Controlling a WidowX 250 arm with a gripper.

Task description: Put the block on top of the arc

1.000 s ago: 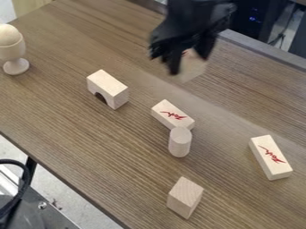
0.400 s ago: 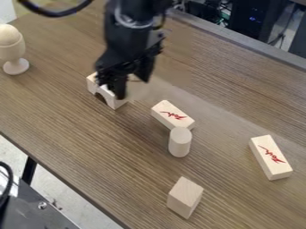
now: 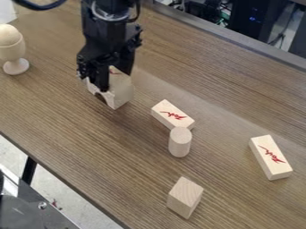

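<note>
- Block (image 3: pixel 123 87) is clamped between the fingers of the gripper (image 3: pixel 115 78), at the upper left of the camera view.
- The arc (image 3: pixel 112 102) is partly hidden by the block and one finger; the block is held at its top, over the end towards the view's right. Whether any weight is borne by the arc cannot be told.
- A bit of red marking is seen on the block's upper face, partly covered by the gripper.
- The middle bar (image 3: pixel 171 112) is marked with red handwriting-like script on its top face. Its near end is partly hidden by the peg (image 3: pixel 179 143), which is stood upright.
- Similar red script is borne by the right bar (image 3: pixel 272 159), which is laid flat, well apart from the peg.
- No writing is seen on the visible faces of the stub (image 3: pixel 184 197), which is set nearest the view's bottom edge.
- An egg (image 3: pixel 8 34) is held in a cup (image 3: pixel 12 52) at the left edge.
- All are carried by the brown table (image 3: pixel 78 134).
</note>
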